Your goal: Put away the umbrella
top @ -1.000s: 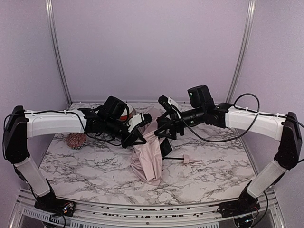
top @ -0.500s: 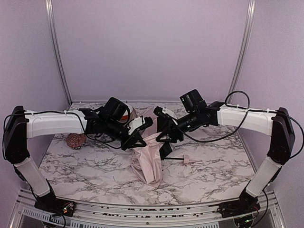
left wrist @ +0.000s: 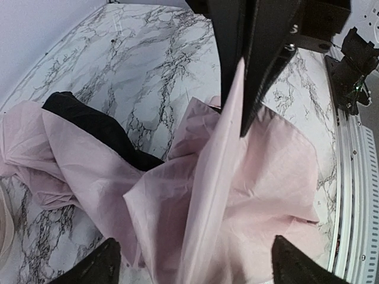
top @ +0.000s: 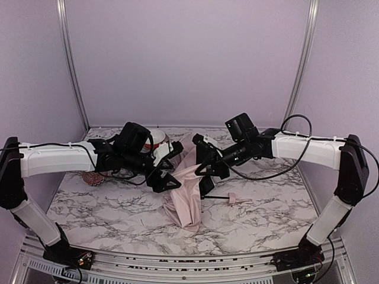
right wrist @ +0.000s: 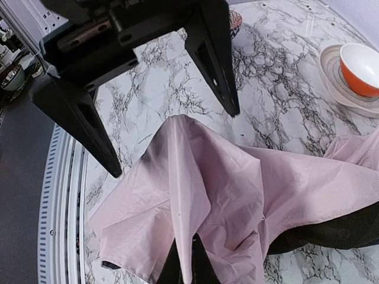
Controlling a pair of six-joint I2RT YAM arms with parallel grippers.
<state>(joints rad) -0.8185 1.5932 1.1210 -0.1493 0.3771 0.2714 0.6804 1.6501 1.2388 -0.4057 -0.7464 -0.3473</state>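
Your right hand is pinched tight on a fold of the umbrella, holding the pink canopy up in a ridge, probably so it can be gathered. Your left hand hangs with fingers spread either side of that ridge, gripping nothing. The umbrella lies crumpled mid-frame on the counter, its shaft pointing right.

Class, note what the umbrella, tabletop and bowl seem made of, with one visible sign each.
Umbrella: thin pink cloth, probably synthetic, black-lined; it creases and drapes in soft folds.
Tabletop: smooth marble pattern, white with grey veins; real stone or printed film, cannot tell.
Bowl: likely glazed ceramic; glossy white inside, orange outside.
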